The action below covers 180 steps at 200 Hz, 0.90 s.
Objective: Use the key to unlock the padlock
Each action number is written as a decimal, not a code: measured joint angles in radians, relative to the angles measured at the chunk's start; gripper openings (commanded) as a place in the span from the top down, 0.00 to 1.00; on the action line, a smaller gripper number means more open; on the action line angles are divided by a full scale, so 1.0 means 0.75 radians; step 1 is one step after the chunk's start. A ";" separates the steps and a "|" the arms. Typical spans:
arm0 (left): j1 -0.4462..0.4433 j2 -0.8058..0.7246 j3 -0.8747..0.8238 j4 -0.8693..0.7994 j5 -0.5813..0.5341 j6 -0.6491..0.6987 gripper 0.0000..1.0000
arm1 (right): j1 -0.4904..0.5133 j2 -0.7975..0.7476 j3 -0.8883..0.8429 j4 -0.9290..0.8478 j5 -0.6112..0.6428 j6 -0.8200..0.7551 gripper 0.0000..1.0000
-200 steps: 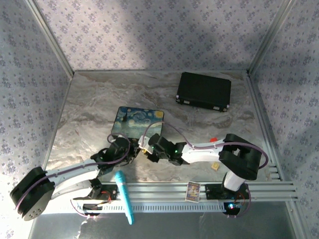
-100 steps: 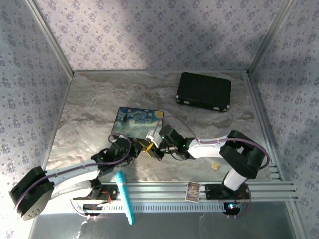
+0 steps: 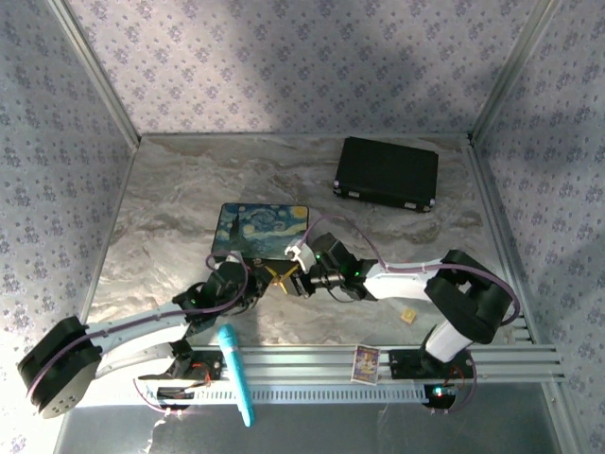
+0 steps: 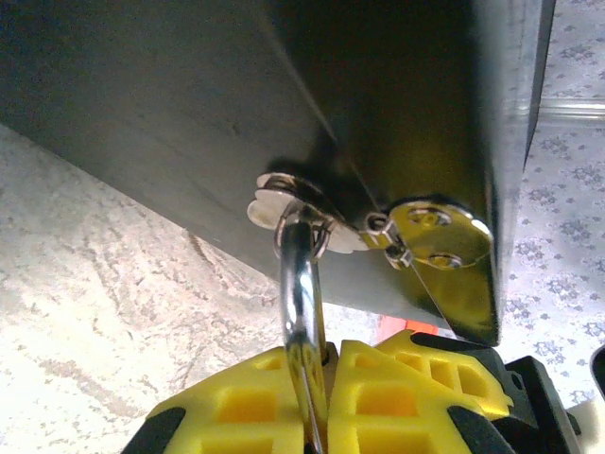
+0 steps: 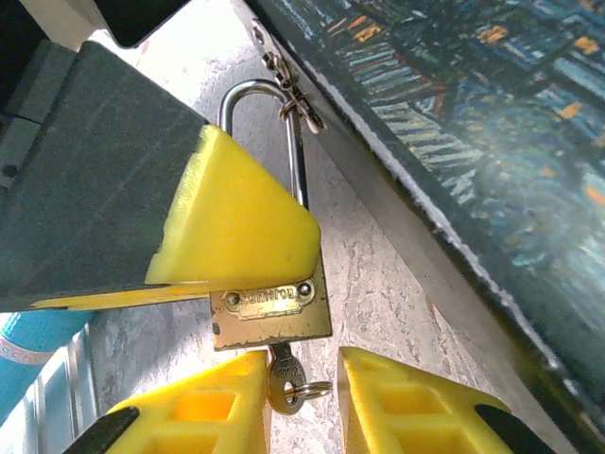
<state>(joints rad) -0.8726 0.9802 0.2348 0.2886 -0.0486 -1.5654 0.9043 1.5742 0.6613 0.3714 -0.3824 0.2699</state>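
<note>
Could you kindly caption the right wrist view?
Key in the padlock, flanked by the open right end effector.

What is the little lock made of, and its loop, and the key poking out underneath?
The padlock body looks like brass: yellow-gold metal, slightly dull, with a stamped plate. Its shackle seems to be polished steel, silvery and mirror-bright. The key looks like pale silvery metal, perhaps steel or nickel-plated; it is too small to be sure.

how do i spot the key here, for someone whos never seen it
Find the painted box mid-table; the brass padlock is hooked through its hasp. The key is the small silvery piece with a ring, sticking out of the padlock's bottom end, between the right gripper's yellow fingers.
</note>
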 measured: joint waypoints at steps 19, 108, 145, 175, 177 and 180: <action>-0.002 -0.006 0.000 -0.001 -0.003 0.000 1.00 | -0.001 -0.001 0.000 0.000 0.000 0.046 0.73; -0.023 -0.006 0.000 -0.012 -0.021 0.001 1.00 | -0.015 -0.013 -0.038 0.011 0.000 0.233 0.48; -0.026 -0.008 0.000 -0.064 -0.021 0.002 1.00 | -0.017 -0.112 -0.106 0.017 0.037 0.271 0.33; -0.032 -0.016 0.000 -0.101 -0.026 0.005 1.00 | -0.017 -0.268 -0.161 -0.004 0.076 0.288 0.18; -0.033 -0.016 0.000 -0.103 -0.026 0.006 1.00 | -0.017 -0.279 -0.162 -0.011 0.078 0.294 0.16; -0.034 -0.016 0.000 -0.105 -0.027 0.006 1.00 | -0.017 -0.294 -0.163 -0.021 0.087 0.296 0.13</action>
<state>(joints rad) -0.8978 0.9684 0.2348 0.2096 -0.0689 -1.5612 0.8913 1.3537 0.5392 0.3557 -0.3172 0.4915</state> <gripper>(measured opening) 0.078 0.784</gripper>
